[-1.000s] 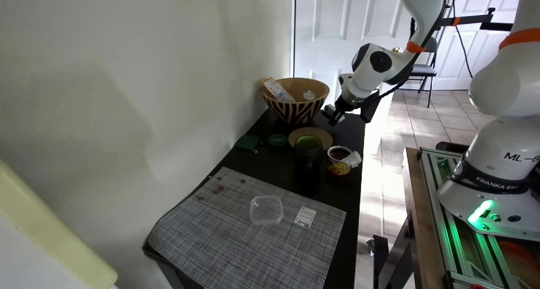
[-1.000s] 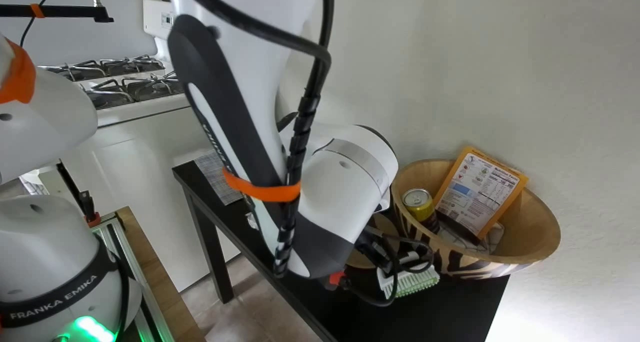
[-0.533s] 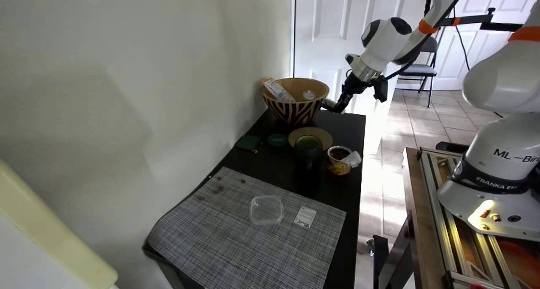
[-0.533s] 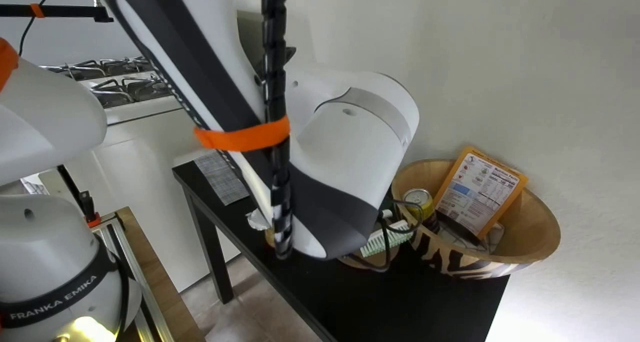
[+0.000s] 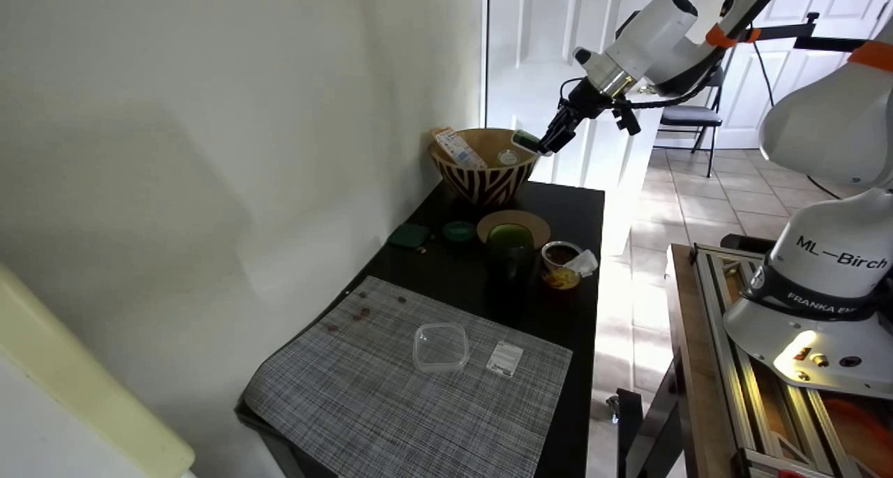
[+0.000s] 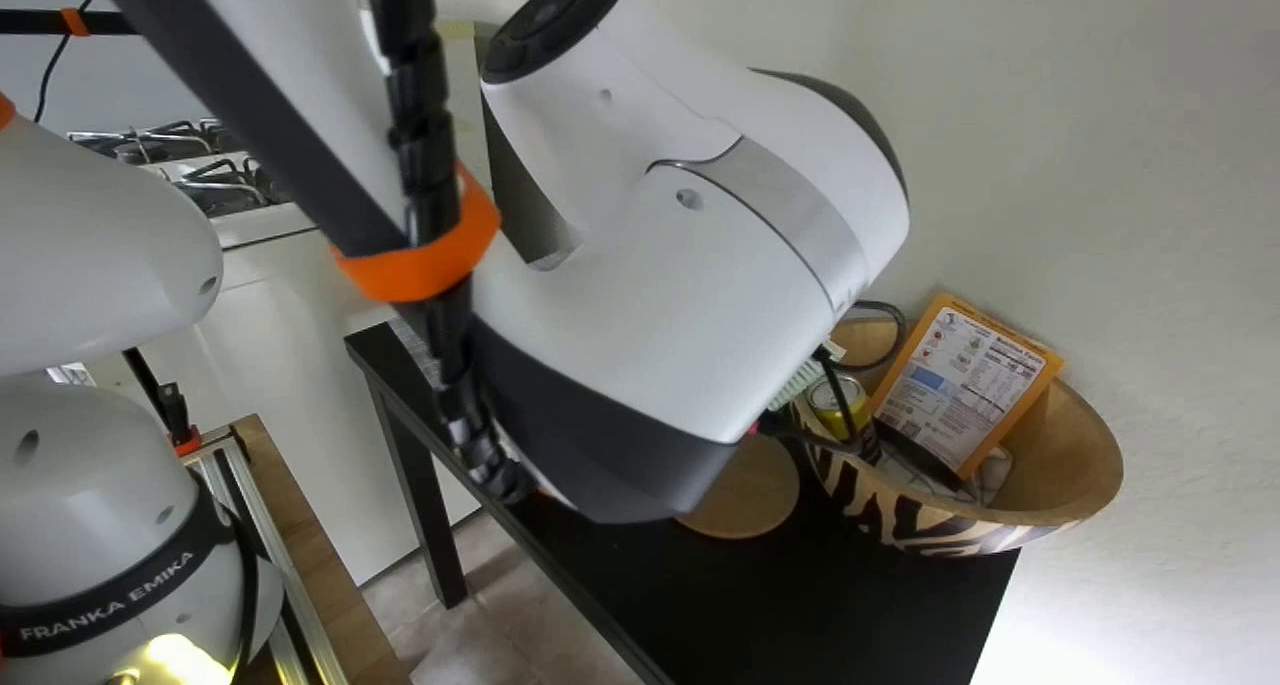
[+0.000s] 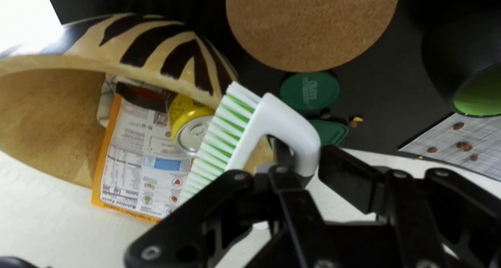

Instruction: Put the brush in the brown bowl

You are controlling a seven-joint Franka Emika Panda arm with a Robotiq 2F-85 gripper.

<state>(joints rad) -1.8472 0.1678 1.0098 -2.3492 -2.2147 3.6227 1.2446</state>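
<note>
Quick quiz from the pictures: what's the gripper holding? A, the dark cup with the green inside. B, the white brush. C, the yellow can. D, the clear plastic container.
B, because the wrist view shows the white brush clamped by its curved handle in the gripper.

The white jointed arm point(image 5: 813, 129) is stretched out from its rounded white base point(image 5: 830, 349) — its thick white wrist point(image 5: 645, 38) is tilted, so the black mechanical jaws point obliquely downward — they are closed in a grasp.
</note>
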